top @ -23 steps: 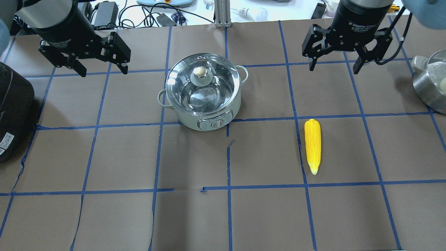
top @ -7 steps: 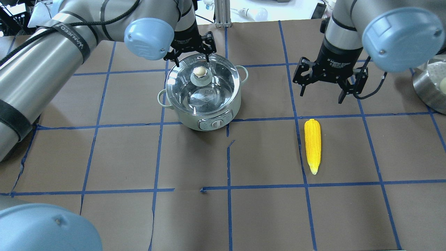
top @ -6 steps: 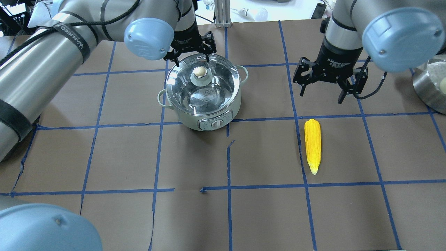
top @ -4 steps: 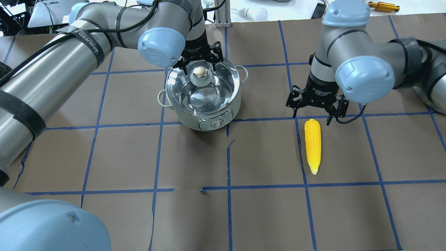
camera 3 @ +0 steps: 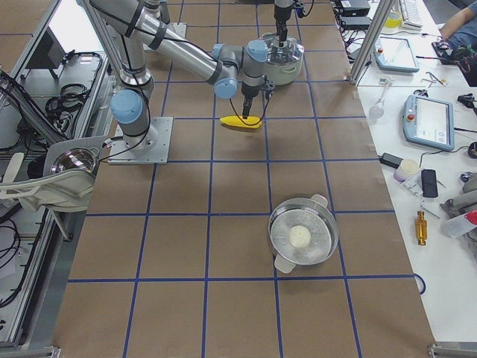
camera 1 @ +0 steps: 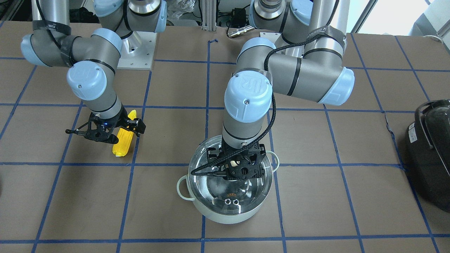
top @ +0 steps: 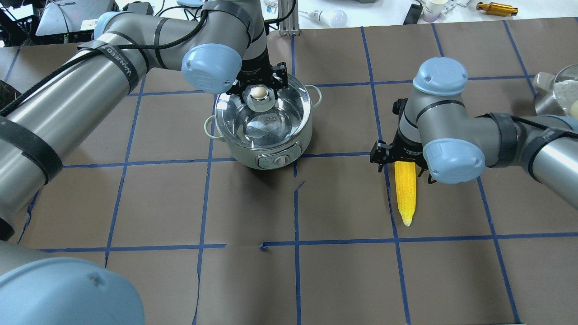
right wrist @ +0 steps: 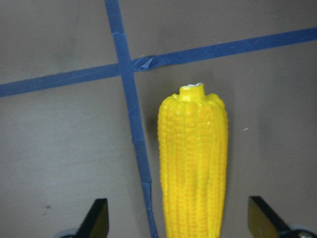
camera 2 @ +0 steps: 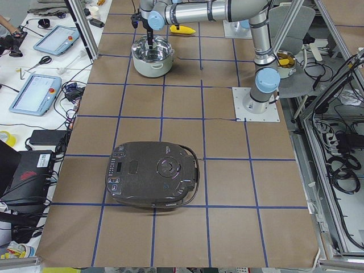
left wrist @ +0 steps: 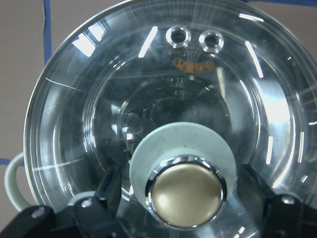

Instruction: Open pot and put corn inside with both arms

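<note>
The pale green pot [top: 240,152] stands with its glass lid [top: 275,124] on. My left gripper [top: 258,89] is open, low over the lid, and its fingers [left wrist: 106,191] stand on either side of the pale knob [left wrist: 187,191] without touching it. The yellow corn [top: 405,194] lies on the table to the right. My right gripper [top: 401,161] is open and still above the corn's thick end, its fingers not yet down beside the cob [right wrist: 193,168]. From the front, the left gripper [camera 1: 235,169] is over the pot and the right gripper [camera 1: 117,135] over the corn [camera 1: 123,146].
A large black appliance [camera 1: 430,151] sits at the table's end on my left. A steel pot with a white ball in it [camera 3: 302,235] sits at the end on my right. Blue tape lines cross the brown table cover.
Both arms came down from high at the back. The left gripper moved over the pot and around the lid knob. The right gripper moved forward and down over the corn's thick end.
</note>
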`<state>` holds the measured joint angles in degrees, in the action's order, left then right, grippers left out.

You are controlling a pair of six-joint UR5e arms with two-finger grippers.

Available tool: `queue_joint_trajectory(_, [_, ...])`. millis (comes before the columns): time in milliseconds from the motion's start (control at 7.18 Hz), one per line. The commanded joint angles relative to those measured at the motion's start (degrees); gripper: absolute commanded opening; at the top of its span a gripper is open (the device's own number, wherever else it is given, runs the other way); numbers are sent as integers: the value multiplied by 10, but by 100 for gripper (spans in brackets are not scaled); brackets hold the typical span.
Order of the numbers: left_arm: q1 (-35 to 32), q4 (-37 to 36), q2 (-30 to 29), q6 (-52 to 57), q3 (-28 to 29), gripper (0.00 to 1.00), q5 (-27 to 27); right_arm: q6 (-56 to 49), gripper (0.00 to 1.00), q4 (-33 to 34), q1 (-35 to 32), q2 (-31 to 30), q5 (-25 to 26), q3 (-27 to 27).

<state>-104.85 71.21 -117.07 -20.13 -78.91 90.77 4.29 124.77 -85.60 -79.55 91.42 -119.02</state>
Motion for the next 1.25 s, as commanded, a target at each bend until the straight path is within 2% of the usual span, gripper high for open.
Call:
queue_joint_trajectory(0, [0, 2, 11, -5, -3, 13, -5, -45, 100, 14, 38, 1, -8, -24])
queue_joint_trajectory(139, [-1, 9, 20, -4, -3, 4, -4, -40, 100, 9, 38, 2, -11, -26])
queue_joint_trajectory(278, [-1, 9, 25, -3, -2, 0, -6, -34, 100, 8, 37, 5, -11, -27])
queue_joint_trajectory(418, [2, 10, 34, -2, 10, 0, -7, -34, 100, 10, 37, 14, -12, -27])
queue_joint_trajectory(557, [10, 59, 63, 14, 27, 0, -7, -32, 100, 11, 33, 16, -32, -27])
queue_joint_trajectory(696, [47, 113, 87, 50, 36, 0, -3, -32, 100, 13, 33, 21, -40, -27])
queue_joint_trajectory(835, [119, 125, 102, 102, 27, 0, -2, -32, 100, 19, 33, 32, -41, -27])
queue_joint_trajectory(975, [176, 125, 105, 173, 8, 0, 4, -32, 76, 32, 33, 35, -34, -26])
queue_joint_trajectory(1114, [231, 111, 106, 202, -23, 0, 1, -33, 24, 36, 33, 37, -32, -24])
